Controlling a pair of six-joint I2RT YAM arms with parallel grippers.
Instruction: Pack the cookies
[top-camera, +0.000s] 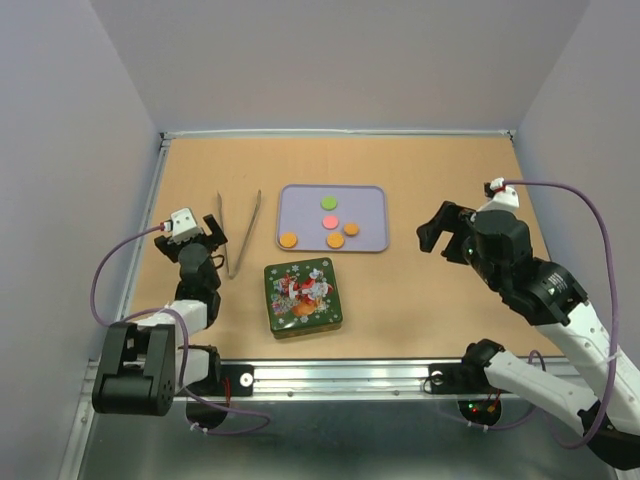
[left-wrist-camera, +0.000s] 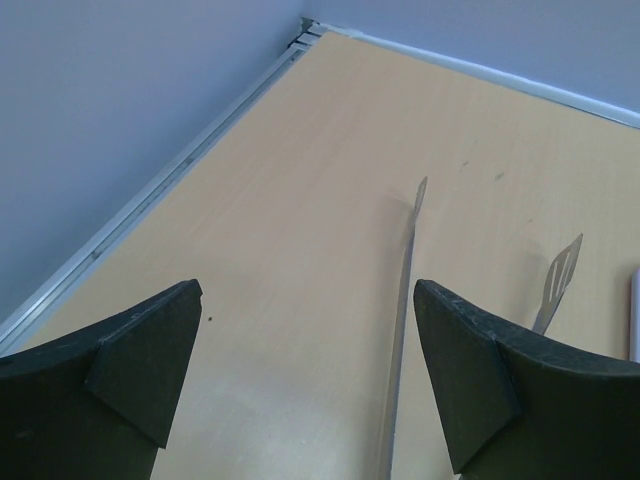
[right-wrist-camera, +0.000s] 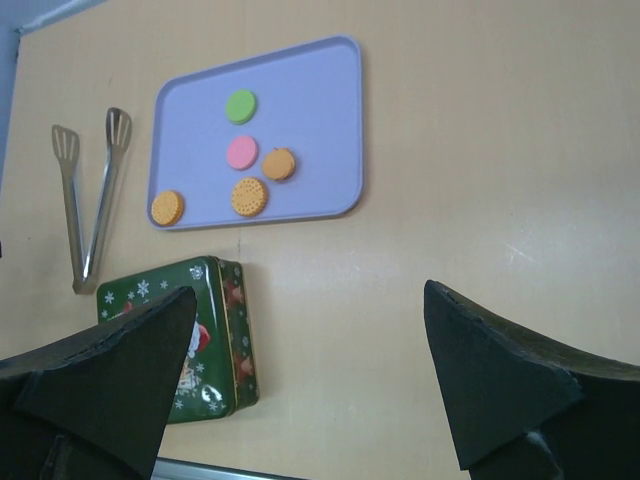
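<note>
Hanging wide open and empty, the left gripper (left-wrist-camera: 308, 290) hovers left of the tray (top-camera: 370, 205), beside the tongs (top-camera: 240, 235). The right gripper (right-wrist-camera: 310, 292), equally released, hovers right of the tray. Five cookies (top-camera: 331, 221) lie on the tray. A green tin (top-camera: 303, 296) sits on the surface (top-camera: 440, 170) just in front of the tray.

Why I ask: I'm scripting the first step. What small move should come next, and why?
Probably lower the left gripper onto the tongs, which lie just ahead of it. Both it and the right gripper are open and empty, the five cookies sit on the lavender tray, and the green Christmas tin is shut.
</note>
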